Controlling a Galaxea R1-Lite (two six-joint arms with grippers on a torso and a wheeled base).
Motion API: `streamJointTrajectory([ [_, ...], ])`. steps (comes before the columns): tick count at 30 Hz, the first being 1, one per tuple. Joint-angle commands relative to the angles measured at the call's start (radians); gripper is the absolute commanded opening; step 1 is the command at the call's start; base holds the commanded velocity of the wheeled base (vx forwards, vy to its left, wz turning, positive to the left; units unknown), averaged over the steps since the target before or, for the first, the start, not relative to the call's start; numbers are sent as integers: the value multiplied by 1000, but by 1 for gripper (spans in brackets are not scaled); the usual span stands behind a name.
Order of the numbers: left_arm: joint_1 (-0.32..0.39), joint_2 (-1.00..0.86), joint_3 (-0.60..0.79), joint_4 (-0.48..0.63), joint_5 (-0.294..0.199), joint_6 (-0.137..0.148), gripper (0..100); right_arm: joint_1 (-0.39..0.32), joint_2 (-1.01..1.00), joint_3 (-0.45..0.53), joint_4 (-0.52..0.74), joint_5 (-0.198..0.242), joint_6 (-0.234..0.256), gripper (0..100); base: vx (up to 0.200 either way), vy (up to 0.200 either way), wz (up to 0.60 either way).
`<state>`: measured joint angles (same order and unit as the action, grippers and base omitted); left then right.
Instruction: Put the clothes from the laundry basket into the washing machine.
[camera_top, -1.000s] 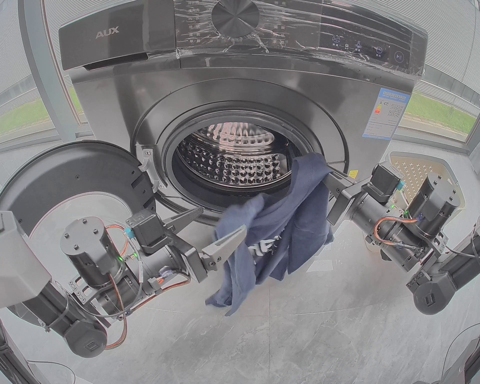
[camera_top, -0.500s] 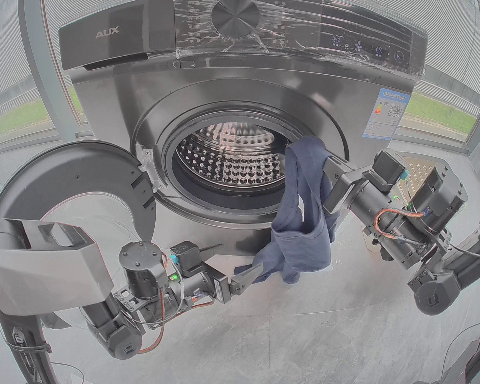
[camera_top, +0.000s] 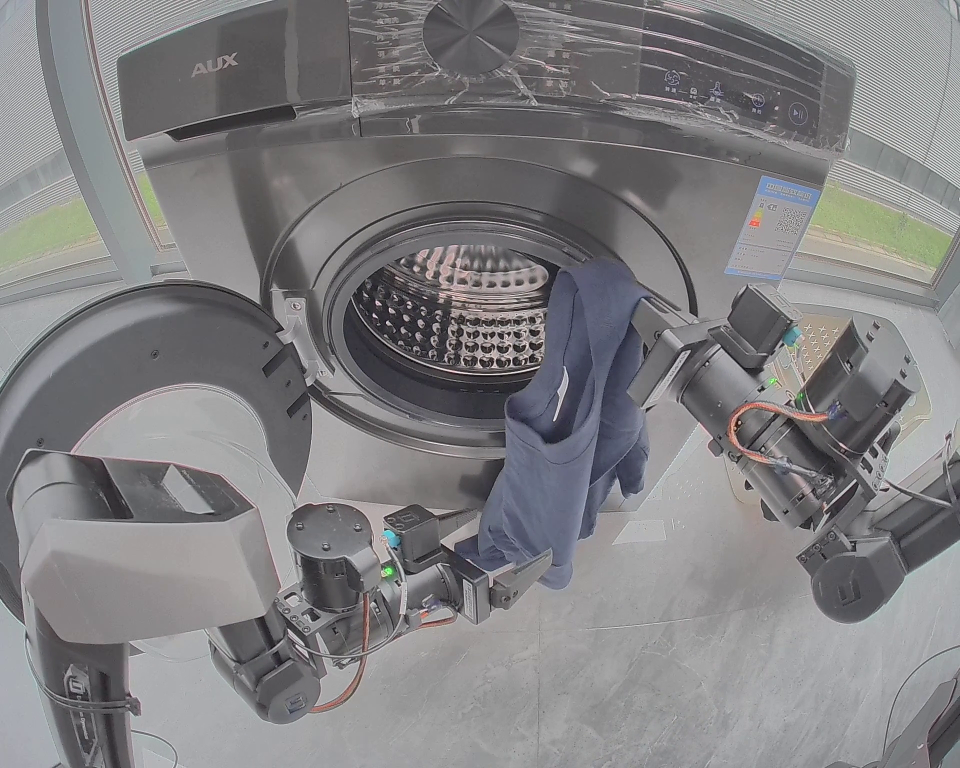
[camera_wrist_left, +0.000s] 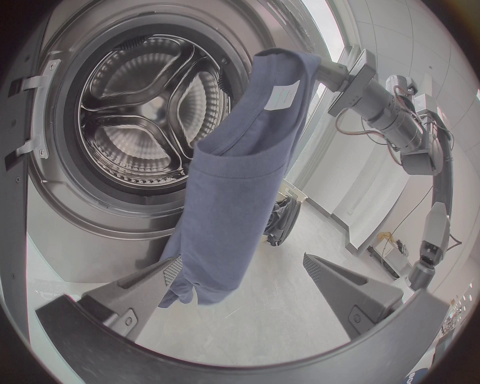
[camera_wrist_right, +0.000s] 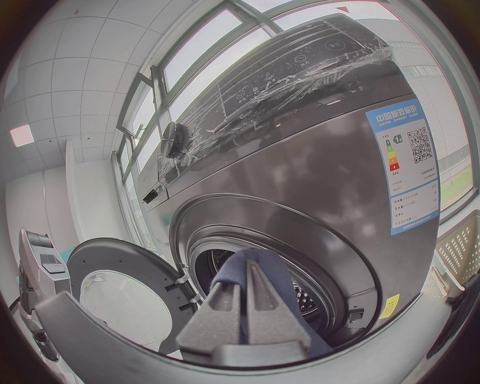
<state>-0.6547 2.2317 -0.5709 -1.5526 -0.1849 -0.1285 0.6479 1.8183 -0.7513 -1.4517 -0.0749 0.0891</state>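
Observation:
A navy blue garment (camera_top: 570, 420) hangs in front of the right side of the washing machine's open drum (camera_top: 450, 310). My right gripper (camera_top: 640, 315) is shut on its top edge, level with the drum's rim; the right wrist view shows the cloth (camera_wrist_right: 272, 272) pinched between the closed fingers of that gripper (camera_wrist_right: 245, 267). My left gripper (camera_top: 500, 555) is low near the floor and open, at the garment's bottom hem. In the left wrist view the hem (camera_wrist_left: 200, 290) brushes one finger (camera_wrist_left: 150, 290) while the other finger (camera_wrist_left: 350, 295) stands clear.
The round door (camera_top: 150, 370) is swung open to the left. A pale laundry basket (camera_top: 835, 335) stands to the right behind my right arm, with dark clothes (camera_wrist_left: 282, 220) hanging over it. Grey tiled floor (camera_top: 650, 650) lies in front.
My right gripper has barely moved and still holds the garment at the drum opening. My left arm has dropped from mid-height to near the floor, under the hem.

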Motion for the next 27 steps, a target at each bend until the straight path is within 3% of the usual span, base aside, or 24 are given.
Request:
streamJointTrajectory([
  [1, 49, 66, -55, -4, 1, 6, 100, 16, -2, 6, -1, 1, 0, 0, 0, 0, 0],
  [10, 118, 100, -130, -4, -2, -2, 100, 55, -11, 10, -3, 1, 0, 0, 0, 0, 0],
  [16, 116, 123, -176, -4, -11, -3, 100, 61, -8, 12, -4, 1, 0, 0, 0, 0, 0],
  [23, 83, 132, -215, -4, -71, 1, 100, 59, 1, 23, -6, 3, 0, 0, 0, 0, 0],
  [27, 73, 128, -228, -4, -77, 1, 100, 61, 6, 23, -6, 3, 1, 0, 0, 0, 0],
])
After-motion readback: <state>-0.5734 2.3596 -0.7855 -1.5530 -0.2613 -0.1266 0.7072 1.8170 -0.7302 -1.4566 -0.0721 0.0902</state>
